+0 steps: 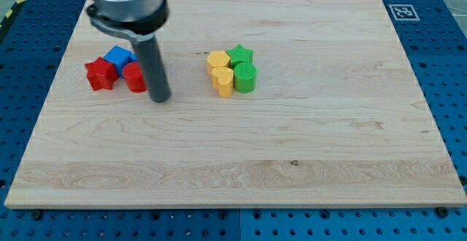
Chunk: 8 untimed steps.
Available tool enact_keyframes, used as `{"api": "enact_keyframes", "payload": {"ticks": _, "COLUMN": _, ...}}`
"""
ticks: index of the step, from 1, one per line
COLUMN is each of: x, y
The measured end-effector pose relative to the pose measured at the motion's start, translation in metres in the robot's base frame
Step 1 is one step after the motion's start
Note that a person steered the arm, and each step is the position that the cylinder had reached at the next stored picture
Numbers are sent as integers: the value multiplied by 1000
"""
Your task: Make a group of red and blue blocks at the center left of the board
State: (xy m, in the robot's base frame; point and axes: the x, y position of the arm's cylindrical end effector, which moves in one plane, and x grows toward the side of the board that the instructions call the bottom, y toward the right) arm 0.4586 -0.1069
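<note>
While the wooden board (292, 146) is mostly bare, we've got the red and blue cluster sitting at its left: red star block (100, 74), blue block (119, 56), another red block (134, 77). Yellow blocks (220, 71) and green blocks (243, 69) sit mid-board. No fingers here, just a rod; my tip (160, 98) rests just right of that red block, practically touching.

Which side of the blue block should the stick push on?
It cannot grip, only push. The blue cube already sits with the red star and another red block. My tip stands at that block's right. If needed, I would probably press the cube's flat top-right face, nudging it toward the reds.
</note>
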Motion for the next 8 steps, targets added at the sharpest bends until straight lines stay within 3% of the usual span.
{"api": "enact_keyframes", "payload": {"ticks": 1, "x": -8, "y": 32}}
{"api": "enact_keyframes", "payload": {"ticks": 4, "x": -55, "y": 22}}
{"api": "enact_keyframes", "payload": {"ticks": 8, "x": -65, "y": -45}}
